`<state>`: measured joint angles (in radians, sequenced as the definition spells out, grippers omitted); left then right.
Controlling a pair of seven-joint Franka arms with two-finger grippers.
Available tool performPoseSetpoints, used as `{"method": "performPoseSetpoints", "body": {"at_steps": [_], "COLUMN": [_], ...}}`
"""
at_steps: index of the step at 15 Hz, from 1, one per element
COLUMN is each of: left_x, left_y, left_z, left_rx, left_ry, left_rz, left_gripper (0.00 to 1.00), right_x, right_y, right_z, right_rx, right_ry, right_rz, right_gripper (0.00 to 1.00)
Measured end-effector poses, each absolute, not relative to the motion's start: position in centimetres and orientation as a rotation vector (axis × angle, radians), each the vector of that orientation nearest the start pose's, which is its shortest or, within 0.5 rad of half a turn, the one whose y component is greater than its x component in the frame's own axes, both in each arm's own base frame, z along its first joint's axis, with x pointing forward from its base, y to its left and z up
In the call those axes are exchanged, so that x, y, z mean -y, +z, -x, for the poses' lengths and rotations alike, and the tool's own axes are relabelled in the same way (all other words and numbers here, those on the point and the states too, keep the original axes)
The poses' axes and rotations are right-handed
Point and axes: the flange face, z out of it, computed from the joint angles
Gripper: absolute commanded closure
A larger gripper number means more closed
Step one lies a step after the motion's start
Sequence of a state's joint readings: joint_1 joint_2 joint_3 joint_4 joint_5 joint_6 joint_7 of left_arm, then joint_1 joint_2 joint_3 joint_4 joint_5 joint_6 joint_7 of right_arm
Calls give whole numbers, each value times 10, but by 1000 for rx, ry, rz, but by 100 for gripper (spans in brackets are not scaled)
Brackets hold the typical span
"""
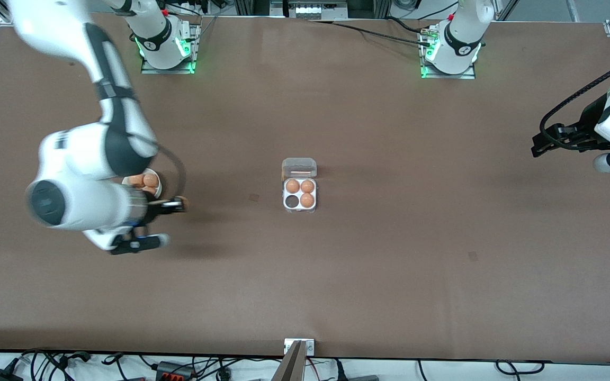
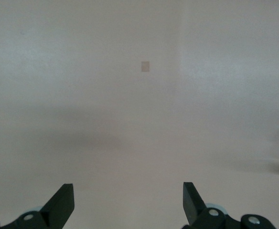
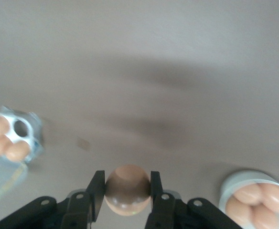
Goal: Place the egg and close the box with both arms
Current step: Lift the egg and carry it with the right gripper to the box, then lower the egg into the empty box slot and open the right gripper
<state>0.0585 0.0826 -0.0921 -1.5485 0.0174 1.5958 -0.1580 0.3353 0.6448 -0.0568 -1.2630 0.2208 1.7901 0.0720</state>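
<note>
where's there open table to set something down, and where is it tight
Bare brown table spreads between the box and the left tool, which waits open over the table's left-arm end, and along the whole strip nearest the camera. It is tight beside the bowl of eggs, where the right tool holds the egg well above the table.

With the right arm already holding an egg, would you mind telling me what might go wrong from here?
1. The right gripper pinches the egg by its sides alone, so it may slip or crack in transit.
2. The box has one empty cell, touching filled ones; a slightly off placement could knock the other eggs.
3. The lid lies open while the left gripper waits, open, at the left arm's end of the table, so closing needs a long reach.
</note>
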Motion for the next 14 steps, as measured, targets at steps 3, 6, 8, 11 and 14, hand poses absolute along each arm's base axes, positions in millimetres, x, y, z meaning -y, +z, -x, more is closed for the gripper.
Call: {"method": "performPoseSetpoints", "body": {"at_steps": [3, 6, 8, 11, 14], "left_x": [16, 16, 15, 15, 15], "left_y": [591, 591, 591, 591, 591], "left_z": [-580, -580, -580, -580, -580], "left_rx": [194, 194, 194, 194, 194], "left_ry": [53, 53, 53, 53, 53], "left_rz": [3122, 3122, 3122, 3122, 3122], "left_gripper": [0, 0, 0, 0, 0], "right_x": [-297, -355, -380, -414, -451], "right_y": [361, 345, 339, 328, 301], "right_z": [-675, -658, -648, -630, -607], "right_rx": [207, 180, 149, 90, 68], "right_ry": [86, 15, -1, -12, -30], "right_rz": [2971, 2964, 2961, 2979, 3031], "right_gripper": [100, 100, 100, 100, 100]}}
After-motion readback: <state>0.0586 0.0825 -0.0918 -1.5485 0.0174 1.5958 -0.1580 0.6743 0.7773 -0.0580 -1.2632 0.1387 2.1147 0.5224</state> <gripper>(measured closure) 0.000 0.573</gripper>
